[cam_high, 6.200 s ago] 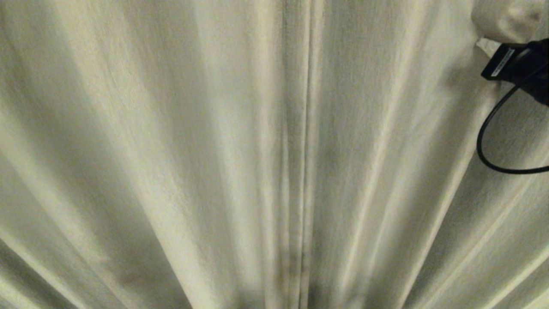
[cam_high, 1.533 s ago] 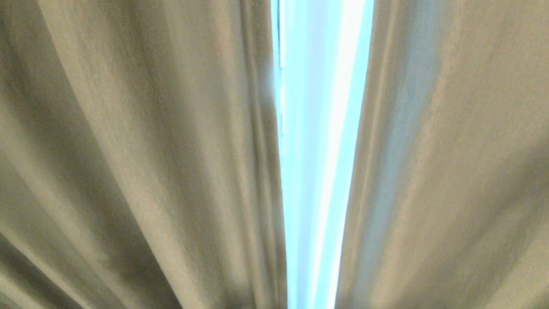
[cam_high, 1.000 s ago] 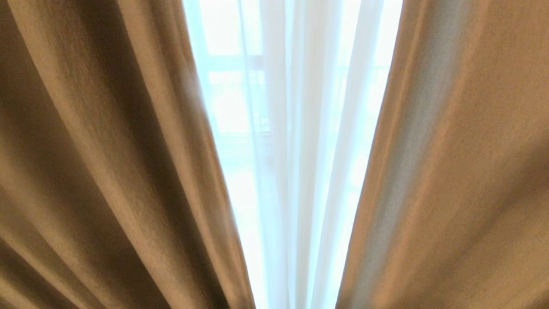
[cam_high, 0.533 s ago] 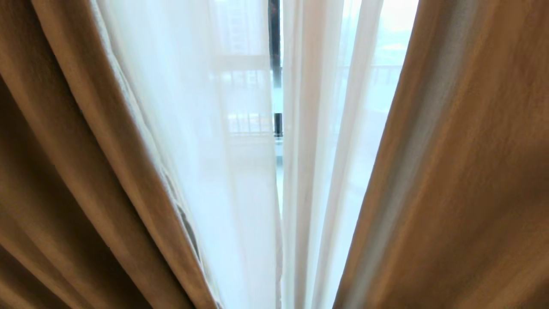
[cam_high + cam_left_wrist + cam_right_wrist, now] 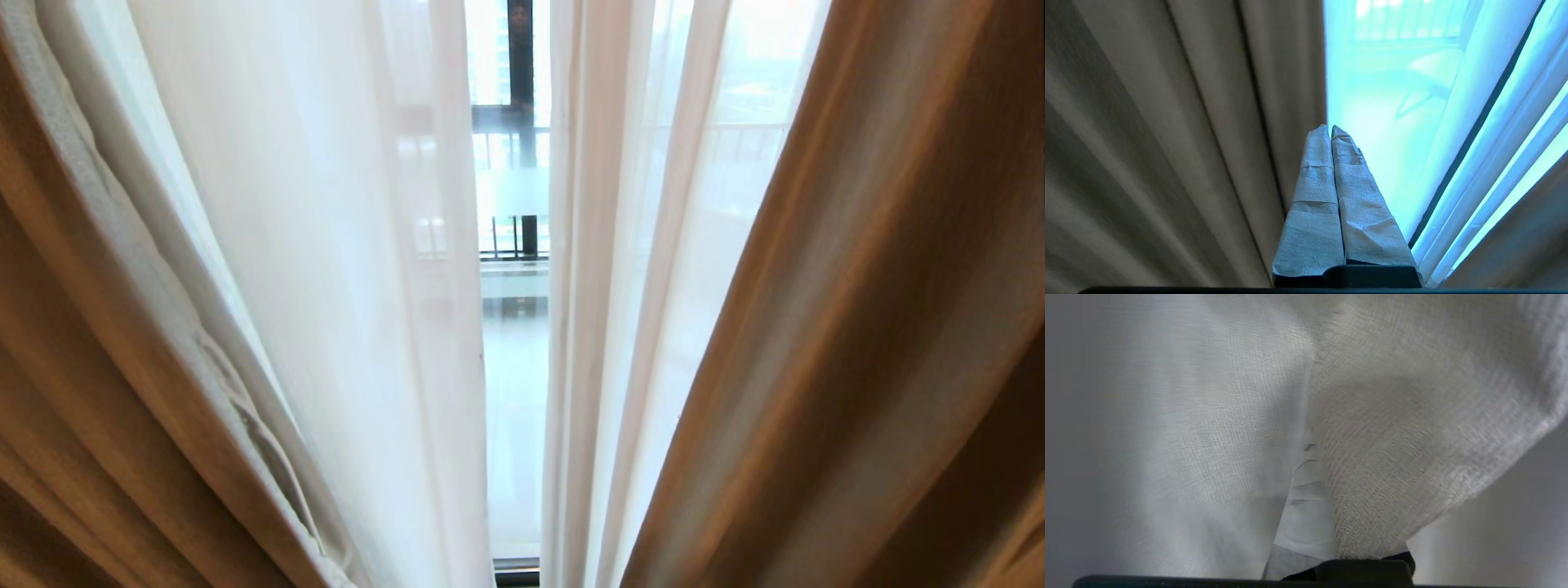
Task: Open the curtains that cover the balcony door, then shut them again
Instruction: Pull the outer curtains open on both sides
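- Paper-wrapped and pale, the two fingers of my left gripper (image 5: 1331, 130) are pressed flat together with nothing between them; they point up along the inner edge of the opaque grey-beige pleated drape (image 5: 1180, 134), just beside it.
- White woven cloth (image 5: 1396, 457) is bunched over my right gripper (image 5: 1310, 473); its fingers are closed and fabric lies between and over them, so I read it as gripping a fold of curtain. Only one taped finger (image 5: 1304, 522) shows.
- No writing or label can be read anywhere.
- From my head, the brown-beige drapes (image 5: 882, 327) stand parted to either side, and the thin white see-through sheers (image 5: 343, 269) hang between them with a narrow gap down the middle.
- Through that gap shows the clear glass balcony door (image 5: 514, 367) with its frosted white band (image 5: 513, 193) and a black frame strip at the foot.
- Beyond it, a black upright post (image 5: 521, 49) and a barred railing (image 5: 506, 237).
- Neither arm appears in my head view.
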{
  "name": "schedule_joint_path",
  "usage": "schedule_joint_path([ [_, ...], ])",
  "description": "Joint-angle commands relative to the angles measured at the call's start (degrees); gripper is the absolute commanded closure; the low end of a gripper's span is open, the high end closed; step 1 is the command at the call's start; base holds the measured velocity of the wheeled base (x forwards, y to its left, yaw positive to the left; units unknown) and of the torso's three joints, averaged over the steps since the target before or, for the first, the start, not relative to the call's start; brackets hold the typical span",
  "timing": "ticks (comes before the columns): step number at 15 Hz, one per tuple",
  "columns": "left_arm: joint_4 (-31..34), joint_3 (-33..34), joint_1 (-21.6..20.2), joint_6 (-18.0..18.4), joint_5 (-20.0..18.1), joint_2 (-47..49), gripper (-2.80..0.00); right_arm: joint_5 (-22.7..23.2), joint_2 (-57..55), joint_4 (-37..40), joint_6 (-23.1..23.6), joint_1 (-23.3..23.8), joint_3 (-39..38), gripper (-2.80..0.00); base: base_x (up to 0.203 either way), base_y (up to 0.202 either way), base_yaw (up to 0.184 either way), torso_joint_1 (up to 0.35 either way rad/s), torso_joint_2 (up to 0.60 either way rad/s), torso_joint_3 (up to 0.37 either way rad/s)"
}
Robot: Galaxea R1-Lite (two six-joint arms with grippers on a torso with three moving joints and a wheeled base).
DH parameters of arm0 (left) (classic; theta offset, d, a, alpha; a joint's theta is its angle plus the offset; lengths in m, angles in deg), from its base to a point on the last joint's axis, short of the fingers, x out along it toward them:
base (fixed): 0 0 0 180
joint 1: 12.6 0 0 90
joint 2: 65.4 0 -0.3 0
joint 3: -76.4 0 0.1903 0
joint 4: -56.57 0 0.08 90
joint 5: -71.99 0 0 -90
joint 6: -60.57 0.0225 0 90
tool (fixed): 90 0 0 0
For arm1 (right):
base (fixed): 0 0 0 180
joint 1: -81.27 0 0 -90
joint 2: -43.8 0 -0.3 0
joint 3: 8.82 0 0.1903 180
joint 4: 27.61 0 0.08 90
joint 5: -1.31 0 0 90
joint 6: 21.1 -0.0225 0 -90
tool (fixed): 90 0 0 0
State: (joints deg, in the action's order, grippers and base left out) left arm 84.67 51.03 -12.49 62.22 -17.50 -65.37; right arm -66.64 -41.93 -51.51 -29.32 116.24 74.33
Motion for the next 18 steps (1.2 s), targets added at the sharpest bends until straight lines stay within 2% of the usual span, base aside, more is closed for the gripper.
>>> schedule_joint_path([
  [1,-0.04,0.05,-0.02,0.02,0.02,-0.02,0.0,0.1,2.77,-0.19,-0.45,-4.45,-1.14,0.0,0.0,0.0,0.0,0.0,0.0,0.0],
  [4,0.02,0.07,-0.02,0.02,0.02,-0.02,0.0,0.1,3.46,-0.27,-0.48,-5.44,-2.6,0.0,0.0,0.0,0.0,0.0,0.0,0.0],
  [5,0.02,-0.01,0.01,-0.03,0.02,-0.02,0.0,0.1,3.64,-0.6,-0.48,-5.44,-3.25,-2.8,0.0,0.0,0.0,0.0,0.0,0.0],
  [12,0.02,-0.02,0.06,0.02,0.02,-0.02,0.0,-0.15,8.02,-0.02,-0.4,-5.18,-7.6,-2.8,0.0,0.0,0.0,0.0,0.0,0.0],
  [18,-0.02,-0.02,0.04,0.02,0.02,-0.02,0.0,-0.31,22.38,0.68,0.05,-4.03,-20.95,-2.8,0.0,0.0,0.0,0.0,0.0,0.0],
])
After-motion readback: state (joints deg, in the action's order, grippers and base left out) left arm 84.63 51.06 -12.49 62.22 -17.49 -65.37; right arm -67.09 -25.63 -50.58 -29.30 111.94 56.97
